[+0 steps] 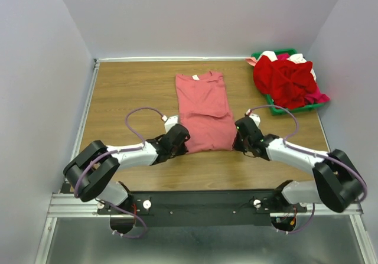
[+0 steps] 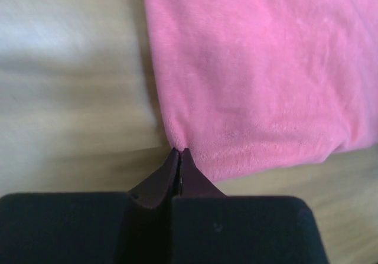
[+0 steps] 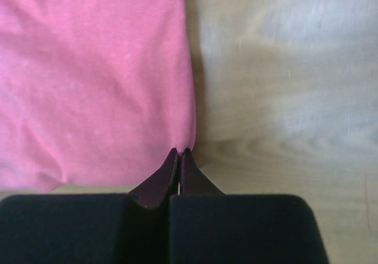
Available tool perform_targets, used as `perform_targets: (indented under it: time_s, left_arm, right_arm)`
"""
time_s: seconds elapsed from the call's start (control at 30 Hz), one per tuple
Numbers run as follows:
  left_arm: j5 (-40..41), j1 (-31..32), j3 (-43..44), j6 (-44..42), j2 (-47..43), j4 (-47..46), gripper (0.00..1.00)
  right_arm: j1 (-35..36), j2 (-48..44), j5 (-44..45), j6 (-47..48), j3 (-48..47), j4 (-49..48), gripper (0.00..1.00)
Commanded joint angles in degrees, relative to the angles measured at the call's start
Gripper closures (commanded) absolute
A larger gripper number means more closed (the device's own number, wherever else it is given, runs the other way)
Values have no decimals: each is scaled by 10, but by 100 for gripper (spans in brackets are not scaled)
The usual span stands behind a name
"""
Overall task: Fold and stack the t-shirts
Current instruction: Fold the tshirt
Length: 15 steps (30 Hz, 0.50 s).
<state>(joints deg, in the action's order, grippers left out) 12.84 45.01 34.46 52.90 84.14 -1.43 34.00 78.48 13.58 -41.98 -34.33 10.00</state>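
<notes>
A salmon-pink t-shirt [image 1: 204, 110] lies flat at the table's middle, folded into a long narrow strip with its neck at the far end. My left gripper [image 1: 184, 139] is shut on the near left corner of its hem; in the left wrist view the cloth [image 2: 260, 69] puckers at the closed gripper [image 2: 179, 152]. My right gripper [image 1: 237, 139] is shut on the near right corner, and in the right wrist view the t-shirt [image 3: 88, 81] meets the closed gripper [image 3: 179, 152]. More t-shirts [image 1: 288, 80], red, magenta and white, are heaped at the back right.
The heap rests in a green tray [image 1: 277, 109] near the right wall. Grey walls close the table on the left, back and right. Bare wood [image 1: 130, 87] lies left of the pink shirt and along the near edge in front of the arm bases.
</notes>
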Motion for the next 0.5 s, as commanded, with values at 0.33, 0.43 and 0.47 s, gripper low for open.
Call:
perform_targets:
  time_s: [0.33, 0.43, 0.47]
  left_arm:
    - [26, 212, -82, 152, -102, 117, 100]
    - [37, 229, -56, 164, -90, 141, 100]
    - [42, 232, -50, 164, -86, 154, 100]
  right_arm:
    - [48, -286, -99, -81, 162, 109, 100]
    - [51, -307, -114, -87, 172, 121, 99]
    - [53, -310, -114, -88, 174, 123, 100]
